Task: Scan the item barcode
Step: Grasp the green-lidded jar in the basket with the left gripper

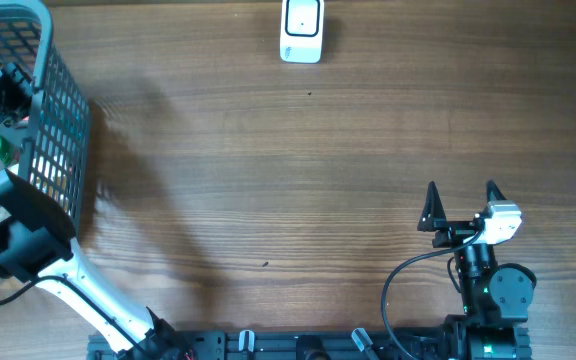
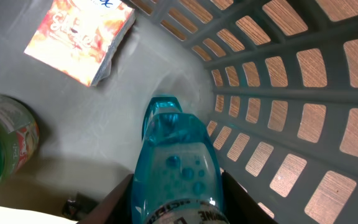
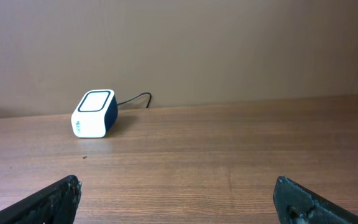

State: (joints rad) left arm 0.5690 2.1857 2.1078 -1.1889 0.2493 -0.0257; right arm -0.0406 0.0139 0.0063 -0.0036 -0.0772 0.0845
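so the blue bottle [image 2: 176, 149] is down in the grey basket [image 1: 58, 120] at the left edge of the table [image 1: 288, 180], roughly upright on the smooth basket floor. its long axis runs straight away from the left wrist camera, with the narrower end pointing at the foot of the lattice wall and the fat end back between the fingers. it's see-through turquoise plastic, rounded, with little raised bumps and a label band with print i can't read.

the left claw [image 2: 176, 193] has its 2 dark fingers snug against both sides of the bottle, pinching it.

the basket is hard plastic, with walls that are a grid of squarish holes and wood showing through them. among the things in it are the bottle, a jar [image 2: 2, 143] with a green top and a paper label off to the left, and a flat packet [image 2: 79, 37] printed in orange and red lying further back.

the right claw [image 1: 461, 195] sits over bare wood at the near right, fingers spread wide, nothing in them.

the scanner [image 1: 301, 30] is a small white and navy block with rounded corners at the far edge, well apart from the basket.
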